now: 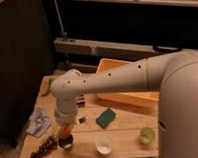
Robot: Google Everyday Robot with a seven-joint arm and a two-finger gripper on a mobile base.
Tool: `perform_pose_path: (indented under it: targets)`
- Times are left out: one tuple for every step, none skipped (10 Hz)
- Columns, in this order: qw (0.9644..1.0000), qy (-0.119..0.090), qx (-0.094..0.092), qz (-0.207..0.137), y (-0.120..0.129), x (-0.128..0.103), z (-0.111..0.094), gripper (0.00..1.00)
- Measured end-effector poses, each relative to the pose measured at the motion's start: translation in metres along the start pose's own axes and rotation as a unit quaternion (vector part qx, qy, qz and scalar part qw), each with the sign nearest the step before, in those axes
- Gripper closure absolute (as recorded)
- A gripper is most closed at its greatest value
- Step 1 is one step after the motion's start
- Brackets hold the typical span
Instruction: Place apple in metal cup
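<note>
Right above the metal cup (66,142), the apple (65,129) is held clamped between the fingers of the gripper (65,128), with the grape bunch (43,147) just off to one side.

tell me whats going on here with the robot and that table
A robot arm reaches down over the near left part of a wooden table. Its gripper is shut on the apple and holds it right above the metal cup; the apple is not yet let go. Dark grapes lie just left of the cup, a white cup and a green cup stand to its right, and a green sponge lies further back.
</note>
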Motion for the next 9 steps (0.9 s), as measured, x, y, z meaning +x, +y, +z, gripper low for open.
perform_pose_path:
  targets:
    - [0.9999, 0.004, -0.004, -0.013, 0.004, 0.005, 0.006, 1.0]
    - [0.9996, 0.005, -0.004, -0.027, 0.007, 0.01, 0.01, 1.0]
    - [0.9989, 0.003, -0.004, -0.046, 0.01, 0.015, 0.014, 1.0]
    - [0.9976, 0.0, -0.005, -0.069, 0.014, 0.02, 0.018, 1.0]
    - [0.9965, -0.001, -0.003, -0.084, 0.016, 0.022, 0.02, 1.0]
    - [0.9951, -0.002, -0.001, -0.099, 0.022, 0.023, 0.024, 1.0]
    - [0.9946, -0.004, 0.0, -0.104, 0.025, 0.022, 0.026, 1.0]
    - [0.9946, -0.006, 0.001, -0.104, 0.023, 0.021, 0.027, 1.0]
    - [0.9944, -0.007, 0.002, -0.105, 0.023, 0.018, 0.028, 1.0]
